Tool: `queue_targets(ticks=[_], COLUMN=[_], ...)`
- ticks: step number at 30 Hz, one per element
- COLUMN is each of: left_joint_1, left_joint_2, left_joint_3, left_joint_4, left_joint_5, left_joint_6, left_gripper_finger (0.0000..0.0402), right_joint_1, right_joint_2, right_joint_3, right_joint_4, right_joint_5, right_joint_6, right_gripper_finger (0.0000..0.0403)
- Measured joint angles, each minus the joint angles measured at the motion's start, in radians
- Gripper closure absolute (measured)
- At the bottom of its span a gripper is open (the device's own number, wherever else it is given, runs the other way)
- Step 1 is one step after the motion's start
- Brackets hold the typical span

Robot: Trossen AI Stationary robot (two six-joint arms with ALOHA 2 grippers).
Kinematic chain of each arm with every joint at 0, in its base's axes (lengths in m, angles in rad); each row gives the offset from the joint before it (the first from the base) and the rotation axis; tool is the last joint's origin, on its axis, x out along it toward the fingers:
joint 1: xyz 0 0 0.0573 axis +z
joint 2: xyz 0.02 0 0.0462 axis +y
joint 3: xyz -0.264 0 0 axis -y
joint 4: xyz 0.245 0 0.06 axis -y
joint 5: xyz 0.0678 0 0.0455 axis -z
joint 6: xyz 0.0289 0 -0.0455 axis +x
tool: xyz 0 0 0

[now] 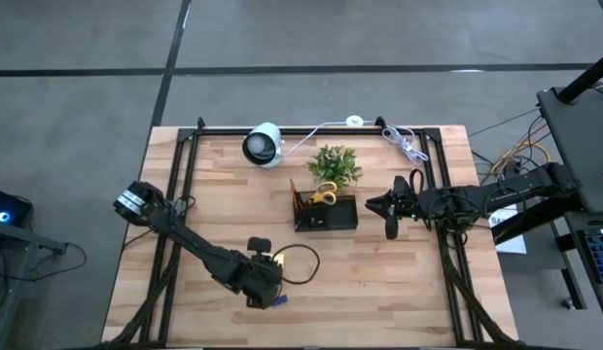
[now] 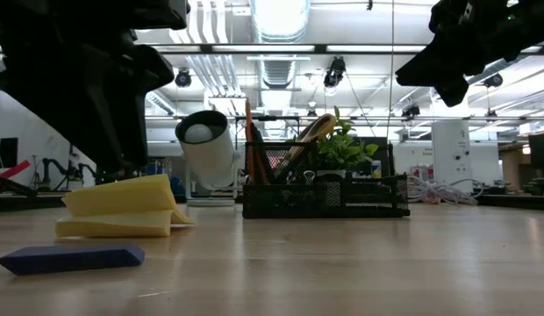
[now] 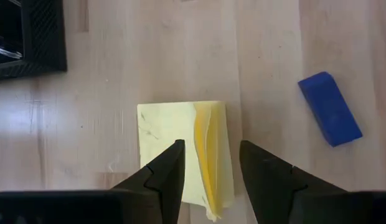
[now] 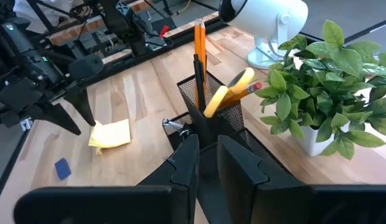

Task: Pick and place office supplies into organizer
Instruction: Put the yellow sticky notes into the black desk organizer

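The left hand is over the yellow sticky-note pad on the surface, its fingers open and still above it, not squeezing yet. The blue block lies nearby. The right hand, nearly closed and empty, waits beside the organizer.

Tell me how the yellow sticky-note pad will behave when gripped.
The sticky-note pad will likely flex: its top sheets already curl up. It looks light, so the open left gripper hovering above it may slide it. Loose sheets could fan or peel.

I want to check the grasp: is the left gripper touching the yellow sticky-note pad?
No. In the left wrist view the left gripper hovers above the sticky-note pad, jaws open; it has yet to come down to it.
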Motion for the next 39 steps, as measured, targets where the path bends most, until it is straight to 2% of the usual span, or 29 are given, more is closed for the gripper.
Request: queue_targets(ticks=[10,39], left_joint_1=[-0.001,-0.006], left_joint_2=[0.015,0.078], left_joint_3=[-0.046,-0.042], left_joint_4=[-0.012,0.027], left_joint_5=[-0.019,-0.113], left_joint_6=[0.025,-0.006], left_gripper_finger=[0.0265,0.0265], right_joint_1=[0.000,0.000], right_joint_2=[0.000,-0.001], right_joint_3=[0.000,0.000], right_joint_4=[-0.006,-0.017], right_joint_5=[0.000,0.024], right_joint_6=[0.000,0.003], right_gripper_finger=[0.0353,0.0353])
